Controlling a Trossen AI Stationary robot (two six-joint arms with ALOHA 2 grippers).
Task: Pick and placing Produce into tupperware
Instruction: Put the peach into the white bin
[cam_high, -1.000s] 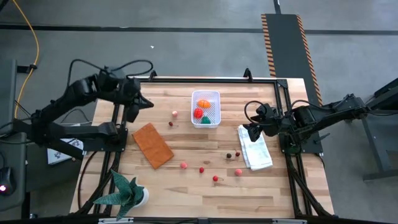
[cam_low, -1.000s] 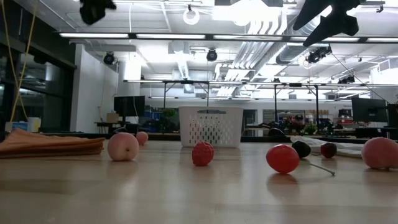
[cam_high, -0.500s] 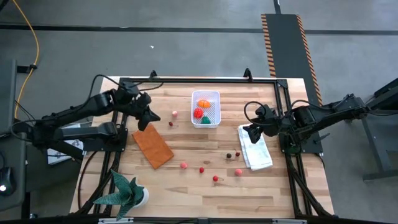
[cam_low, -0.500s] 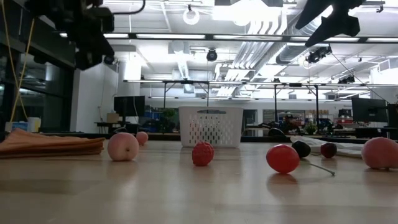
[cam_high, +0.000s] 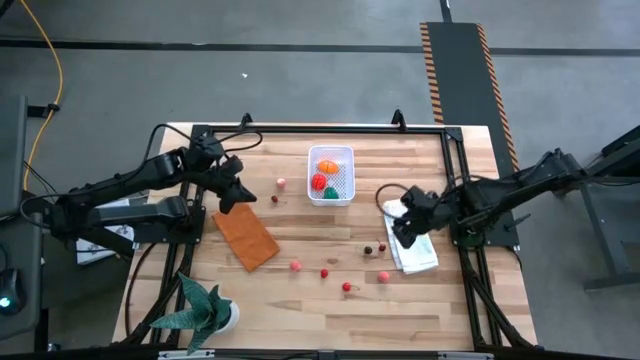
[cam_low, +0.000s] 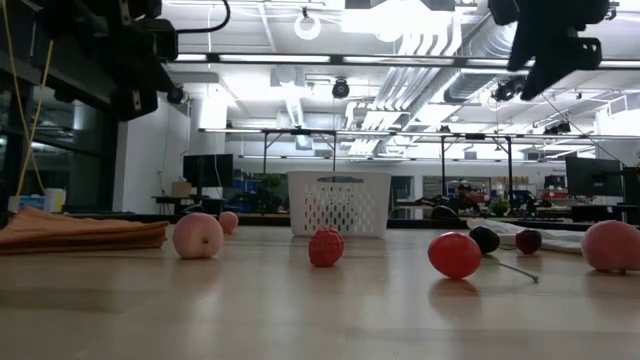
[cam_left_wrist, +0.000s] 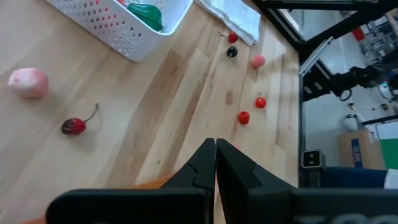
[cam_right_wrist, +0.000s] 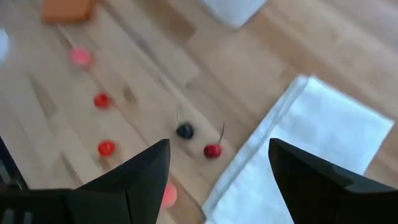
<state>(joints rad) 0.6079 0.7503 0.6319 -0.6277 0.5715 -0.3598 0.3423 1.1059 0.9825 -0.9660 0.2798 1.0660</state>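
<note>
Tub: small, white, perforated walls, rounded corners, near back middle of table. Inside: three pieces, one orange, one red, one green. Roughly half of tub floor bare.

Loose produce on wood, eight counted from above: pale pink ball and dark red stemmed berry left of tub; dark berry and red cherry just beside cloth; row toward front of pink, red, red, pink. All well apart from tub, open wood between.

Orange-brown mat lying left of centre; spiky plant at front left corner. One of each. Black frame rails along left and right table edges.

Left gripper hanging over back corner of mat, fingers pressed together, nothing held. Right gripper over inner edge of cloth, close to dark berry and cherry, fingers spread wide, empty.
</note>
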